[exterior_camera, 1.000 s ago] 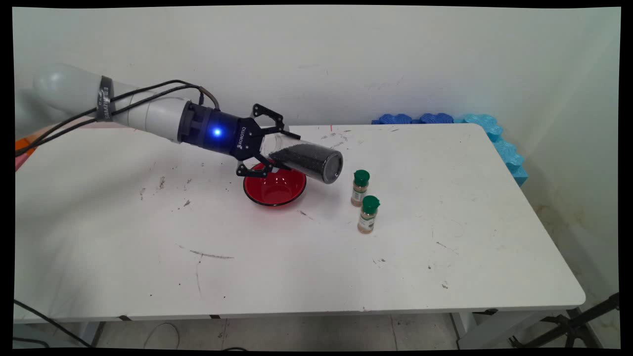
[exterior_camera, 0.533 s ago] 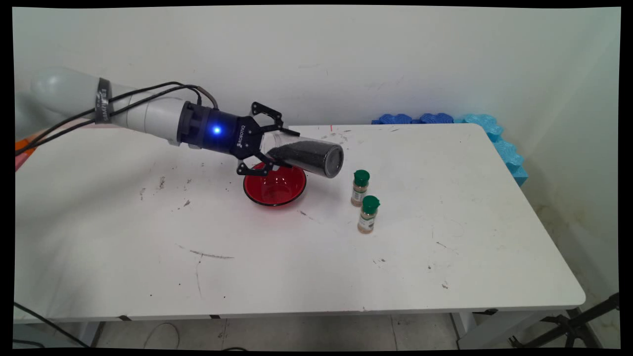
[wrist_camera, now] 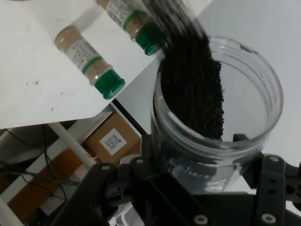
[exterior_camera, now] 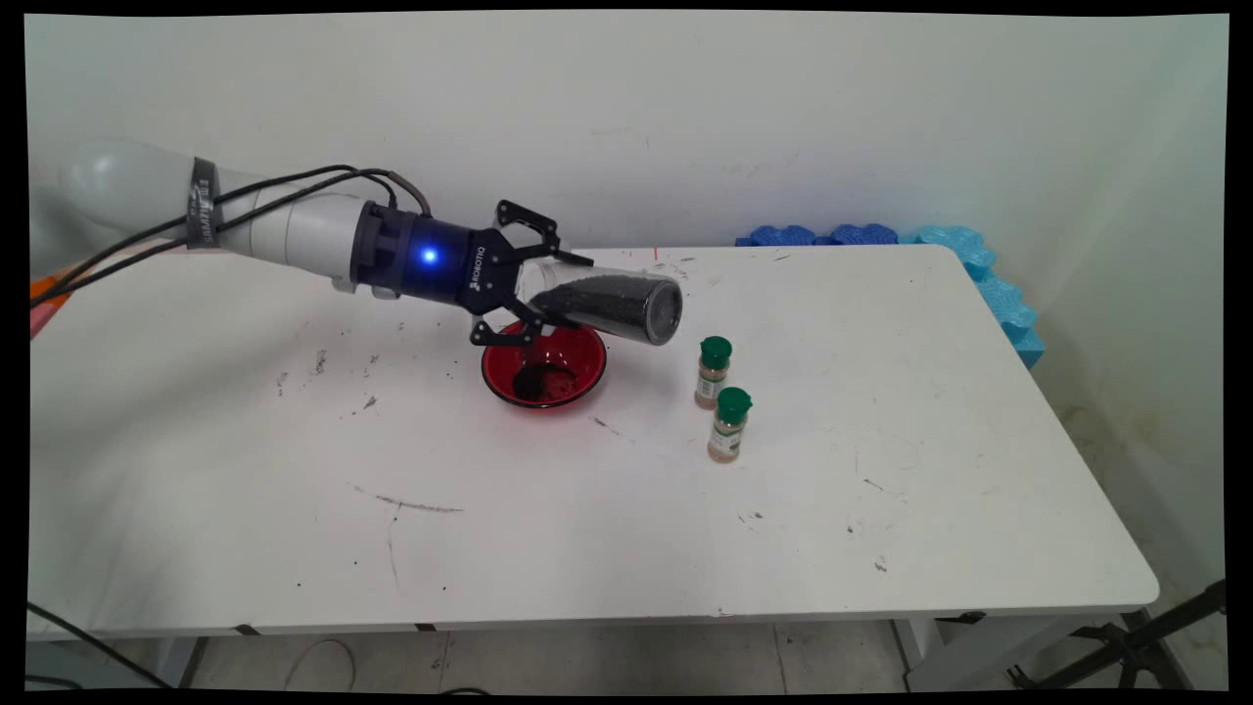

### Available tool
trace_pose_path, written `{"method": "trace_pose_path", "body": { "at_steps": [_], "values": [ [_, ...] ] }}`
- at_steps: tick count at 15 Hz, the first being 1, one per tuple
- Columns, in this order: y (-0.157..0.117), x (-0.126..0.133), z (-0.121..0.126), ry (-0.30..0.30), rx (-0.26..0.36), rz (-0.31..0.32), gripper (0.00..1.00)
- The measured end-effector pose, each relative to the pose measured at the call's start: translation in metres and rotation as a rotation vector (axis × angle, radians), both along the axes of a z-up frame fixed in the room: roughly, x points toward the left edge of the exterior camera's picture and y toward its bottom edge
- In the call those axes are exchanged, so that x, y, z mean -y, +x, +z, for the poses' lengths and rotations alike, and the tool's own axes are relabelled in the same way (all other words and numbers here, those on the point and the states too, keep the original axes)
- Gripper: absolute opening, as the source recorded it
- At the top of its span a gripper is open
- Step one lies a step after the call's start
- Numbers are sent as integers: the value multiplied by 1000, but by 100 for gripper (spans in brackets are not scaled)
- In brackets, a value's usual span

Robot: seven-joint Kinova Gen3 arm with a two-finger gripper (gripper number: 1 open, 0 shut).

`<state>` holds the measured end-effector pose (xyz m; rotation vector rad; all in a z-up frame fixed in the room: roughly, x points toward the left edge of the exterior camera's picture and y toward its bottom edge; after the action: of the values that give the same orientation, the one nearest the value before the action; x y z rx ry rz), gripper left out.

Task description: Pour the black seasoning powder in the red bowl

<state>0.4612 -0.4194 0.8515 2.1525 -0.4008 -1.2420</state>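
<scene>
Black two-finger pincer [exterior_camera: 544, 294] clamps a clear plastic jar [exterior_camera: 609, 305] of black grains, tipped over red bowl [exterior_camera: 544, 367]; steeper tilt risks grains overshooting onto white table [exterior_camera: 881, 441].

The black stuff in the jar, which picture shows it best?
The hand view: it looks right into the jar the gripper holds, so the black grains fill the middle of the picture. The main view shows them only from the side through the tilted jar, plus a dark patch in the red bowl.
</scene>
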Motion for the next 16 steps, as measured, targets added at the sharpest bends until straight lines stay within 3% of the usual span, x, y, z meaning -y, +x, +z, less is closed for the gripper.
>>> {"method": "trace_pose_path", "body": {
  "at_steps": [16],
  "values": [
    [-3, -4, 1, 30, -40, 33, 0]
  ]
}}
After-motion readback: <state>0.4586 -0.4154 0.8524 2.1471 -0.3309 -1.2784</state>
